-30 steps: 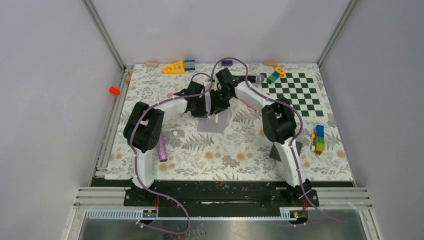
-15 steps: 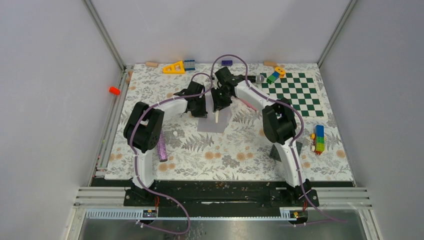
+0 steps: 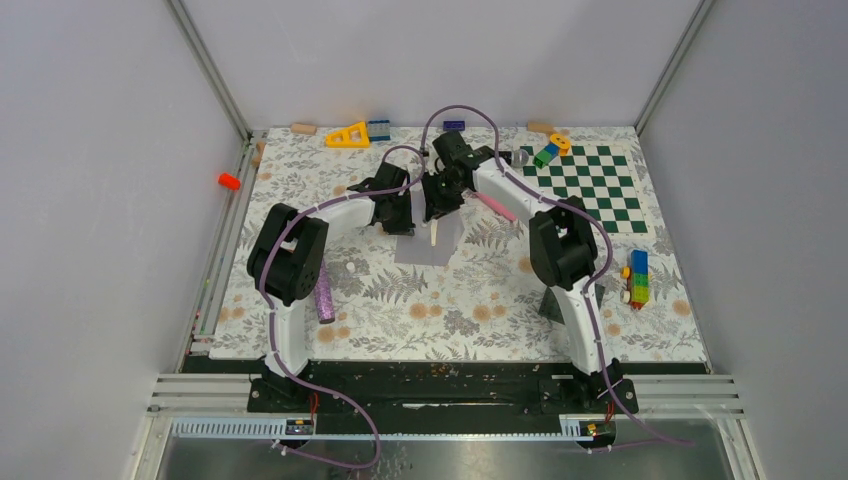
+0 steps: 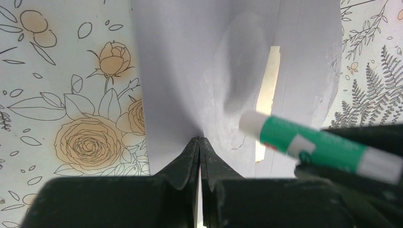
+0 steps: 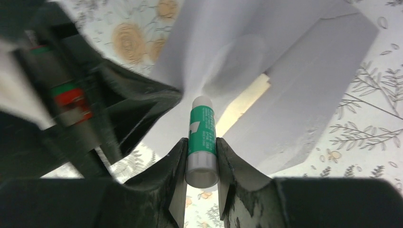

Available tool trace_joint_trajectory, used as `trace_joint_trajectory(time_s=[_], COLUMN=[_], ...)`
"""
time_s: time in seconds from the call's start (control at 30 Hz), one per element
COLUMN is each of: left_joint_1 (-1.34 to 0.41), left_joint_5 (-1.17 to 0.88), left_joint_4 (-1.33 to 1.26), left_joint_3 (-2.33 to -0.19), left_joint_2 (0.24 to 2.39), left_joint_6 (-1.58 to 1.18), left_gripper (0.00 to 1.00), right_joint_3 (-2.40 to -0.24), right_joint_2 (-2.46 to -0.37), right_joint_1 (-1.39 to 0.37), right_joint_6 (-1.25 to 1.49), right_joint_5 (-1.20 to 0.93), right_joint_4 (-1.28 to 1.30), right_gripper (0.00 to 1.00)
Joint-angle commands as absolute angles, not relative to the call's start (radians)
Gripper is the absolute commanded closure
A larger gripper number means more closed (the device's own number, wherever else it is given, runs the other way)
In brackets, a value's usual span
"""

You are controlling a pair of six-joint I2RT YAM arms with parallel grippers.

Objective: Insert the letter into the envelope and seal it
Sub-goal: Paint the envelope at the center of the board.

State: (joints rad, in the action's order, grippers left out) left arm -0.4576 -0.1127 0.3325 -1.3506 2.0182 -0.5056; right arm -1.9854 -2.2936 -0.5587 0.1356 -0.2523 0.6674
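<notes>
Meanwhile, the right claw (image 5: 202, 156), gripping a green glue stick (image 5: 202, 130), had risen slightly over the envelope (image 4: 304, 57) mid-desk (image 3: 480, 310), its flap (image 4: 180, 66) pinched in the closed left claw (image 4: 199, 145), the letter (image 4: 270, 85) tucked inside, so gluing seemed imminent.

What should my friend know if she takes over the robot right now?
Left gripper: jaws shut, pinching the tip of the envelope flap.
Right gripper: jaws closed on a green-and-white glue stick, tip pointing at the flap's inner side; contact unclear.
Letter: inside the envelope, only a tan strip showing at the opening.
Done: letter inserted.
Left: glue the flap, fold it down, press it shut.
</notes>
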Motion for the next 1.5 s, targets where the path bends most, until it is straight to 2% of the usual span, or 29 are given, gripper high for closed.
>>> trace_joint_trajectory(time_s=[0.0, 0.6, 1.17, 1.47], left_joint_1=[-0.468, -0.468, -0.469, -0.470], left_joint_5=[-0.079, -0.078, -0.078, -0.077], left_joint_4=[0.410, 0.410, 0.408, 0.408], left_joint_3=[-1.316, -1.315, -1.315, -1.314], left_joint_2=[2.044, 2.044, 2.042, 2.042], left_joint_6=[-0.489, -0.488, -0.486, -0.485], left_gripper=[1.00, 1.00, 1.00, 1.00], right_joint_3=[-1.969, -1.905, -1.949, -1.961], right_joint_2=[-2.186, -2.253, -2.262, -2.239], right_joint_1=[-0.560, -0.582, -0.590, -0.591], right_joint_6=[0.163, 0.132, 0.049, 0.038], right_joint_5=[-0.404, -0.360, -0.098, -0.097], right_joint_4=[0.670, 0.665, 0.659, 0.658], right_gripper=[1.00, 1.00, 1.00, 1.00])
